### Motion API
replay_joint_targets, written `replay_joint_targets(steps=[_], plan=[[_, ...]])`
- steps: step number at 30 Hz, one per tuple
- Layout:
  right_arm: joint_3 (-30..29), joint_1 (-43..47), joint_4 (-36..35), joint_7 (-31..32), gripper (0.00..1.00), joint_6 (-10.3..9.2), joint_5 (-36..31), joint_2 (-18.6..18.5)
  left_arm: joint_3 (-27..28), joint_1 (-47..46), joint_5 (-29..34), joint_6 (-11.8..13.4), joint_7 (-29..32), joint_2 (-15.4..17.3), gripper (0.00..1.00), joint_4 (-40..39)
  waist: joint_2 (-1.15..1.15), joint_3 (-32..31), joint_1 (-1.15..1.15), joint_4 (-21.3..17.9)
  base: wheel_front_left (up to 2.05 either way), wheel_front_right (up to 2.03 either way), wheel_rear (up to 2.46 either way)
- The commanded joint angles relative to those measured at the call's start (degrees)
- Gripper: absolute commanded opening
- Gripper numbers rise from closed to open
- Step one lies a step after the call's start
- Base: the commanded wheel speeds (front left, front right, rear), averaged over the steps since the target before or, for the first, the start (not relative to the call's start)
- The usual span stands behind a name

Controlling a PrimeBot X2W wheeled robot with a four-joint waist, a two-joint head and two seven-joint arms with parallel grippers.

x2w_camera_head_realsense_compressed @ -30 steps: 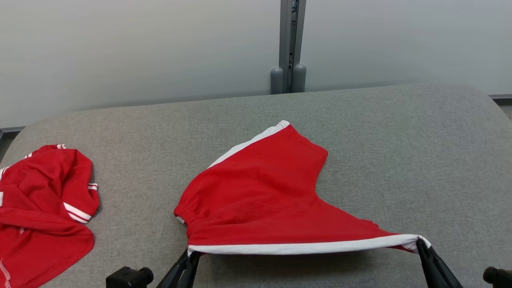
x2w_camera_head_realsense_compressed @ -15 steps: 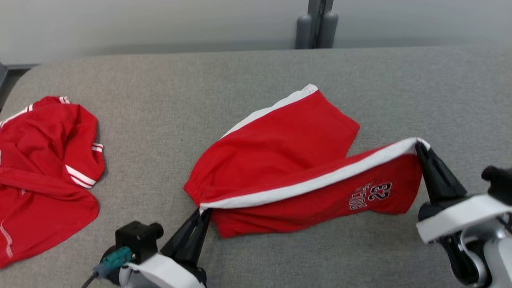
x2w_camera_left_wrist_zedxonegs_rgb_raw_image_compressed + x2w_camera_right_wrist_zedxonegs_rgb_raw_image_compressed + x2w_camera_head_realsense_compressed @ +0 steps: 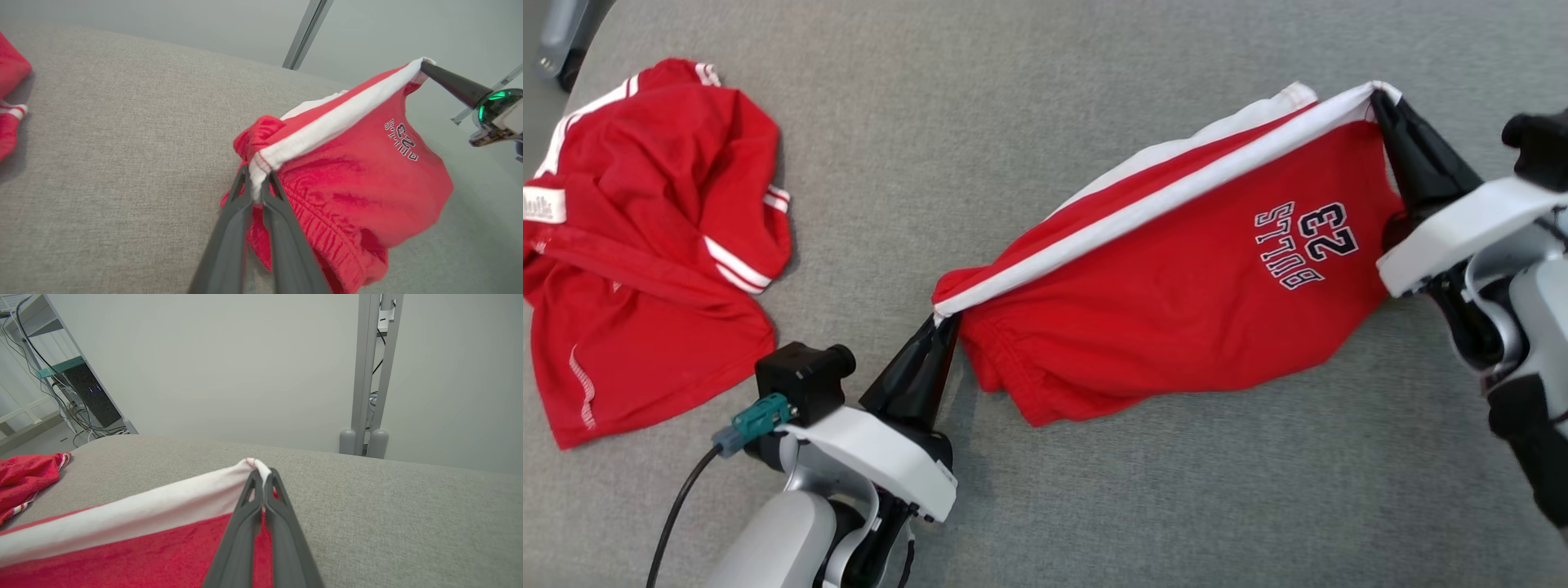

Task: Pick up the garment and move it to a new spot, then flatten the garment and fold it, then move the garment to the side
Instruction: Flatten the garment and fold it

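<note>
The garment (image 3: 1176, 286) is a pair of red shorts with a white side stripe and "BULLS 23" printed on one leg. It hangs stretched between my two grippers above the grey table (image 3: 1029, 122), its lower part sagging onto the surface. My left gripper (image 3: 939, 320) is shut on the stripe's waistband end (image 3: 256, 179). Up at the far right, my right gripper (image 3: 1378, 94) is shut on the stripe's hem corner (image 3: 261, 473). In the left wrist view the right gripper (image 3: 425, 65) holds the far corner high.
A second red garment (image 3: 645, 237) with white stripes lies crumpled at the table's left end. A grey post (image 3: 367, 375) stands behind the table's far edge, and a shelf with cables (image 3: 69, 384) stands beyond the left end. Bare grey table lies in front of the shorts.
Both grippers have carried the striped edge away from me, folding it over so the printed side now faces up. The head camera has tilted down.
</note>
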Motion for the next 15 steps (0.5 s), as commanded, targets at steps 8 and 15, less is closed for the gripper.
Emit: replay_joint_targets(steps=[8, 15], plan=[[7.1, -9.6, 13.2, -2.8, 0.00, 0.01, 4.6, -1.2, -0.5, -5.1, -2.4, -3.3, -0.8, -2.4, 0.00, 6.3, 0.00, 3.1, 0.00, 3.0, 0.00, 0.00, 0.00], [12.1, -12.8, 20.0, -5.9, 1.00, 0.02, 8.0, 0.5, -1.6, -7.2, -1.9, -5.1, -1.5, -2.9, 1.00, 9.9, 0.00, 2.9, 0.00, 2.5, 0.00, 0.00, 0.00]])
